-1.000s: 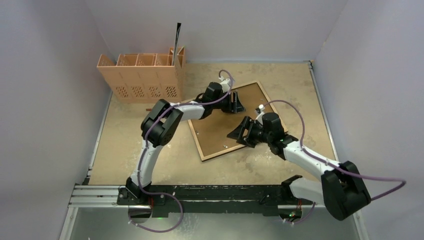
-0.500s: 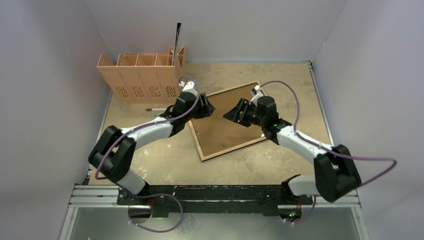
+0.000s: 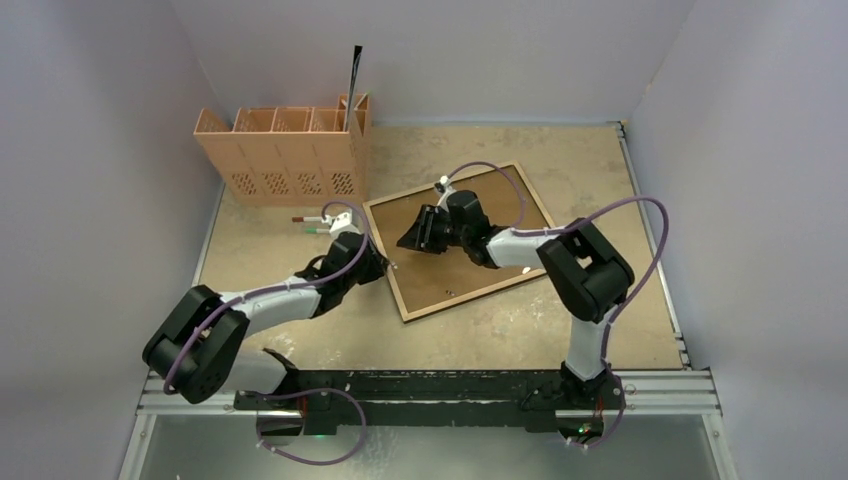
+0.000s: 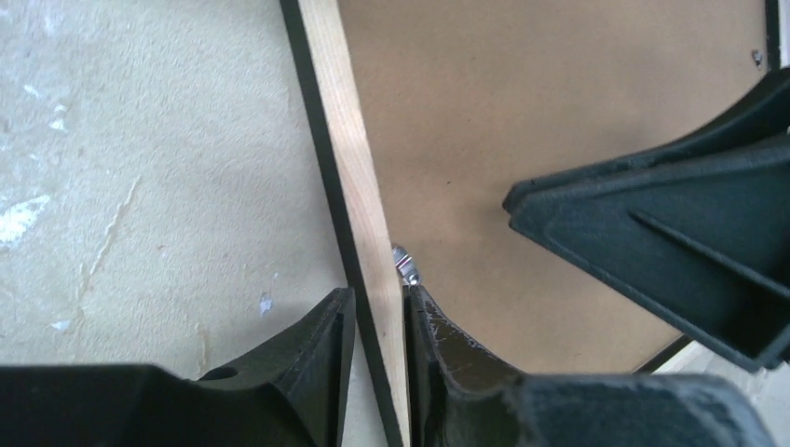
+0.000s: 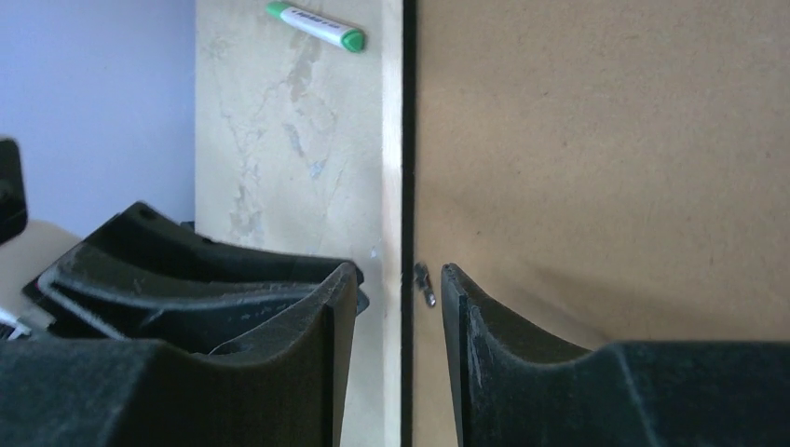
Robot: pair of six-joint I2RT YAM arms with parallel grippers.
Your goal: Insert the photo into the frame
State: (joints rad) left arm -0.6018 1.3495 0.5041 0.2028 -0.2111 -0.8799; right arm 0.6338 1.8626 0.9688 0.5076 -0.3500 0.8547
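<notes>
On the table (image 3: 600, 180), one frame (image 4: 354, 186) lay face-down holding one board (image 3: 440, 270); we saw no photo. Only the left gripper straddled one rail: the right gripper (image 5: 399, 270) gaped, empty; whether the left gripper (image 4: 378, 293) pinched it, we couldn't tell. A finger slipping off the one tab (image 4: 406, 264) might have skidded the frame.

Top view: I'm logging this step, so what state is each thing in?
frame: flat, back side up.
backing board: lying within the frame.
left claw: narrowly parted astride the frame rail; grip unclear.
right claw: open over the backing board.
marker: lying flat, capped.
organizer: upright.
photo: not in view.
</notes>
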